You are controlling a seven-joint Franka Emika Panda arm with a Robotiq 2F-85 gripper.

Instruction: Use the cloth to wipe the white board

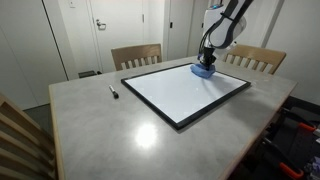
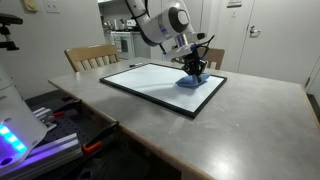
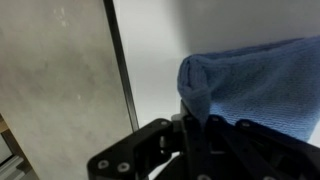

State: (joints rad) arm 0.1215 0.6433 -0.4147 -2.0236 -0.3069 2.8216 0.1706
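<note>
The white board lies flat on the grey table, glossy white with a thin black frame. A light-blue cloth rests on the board near its far corner. My gripper points down at a tilt onto the cloth and is shut on it. In the wrist view the cloth bunches up between the black fingers, and the board's frame runs along the left beside the white surface.
A thin black marker lies on the grey tabletop beside the board. Wooden chairs stand at the table's far side. Doors and walls are behind.
</note>
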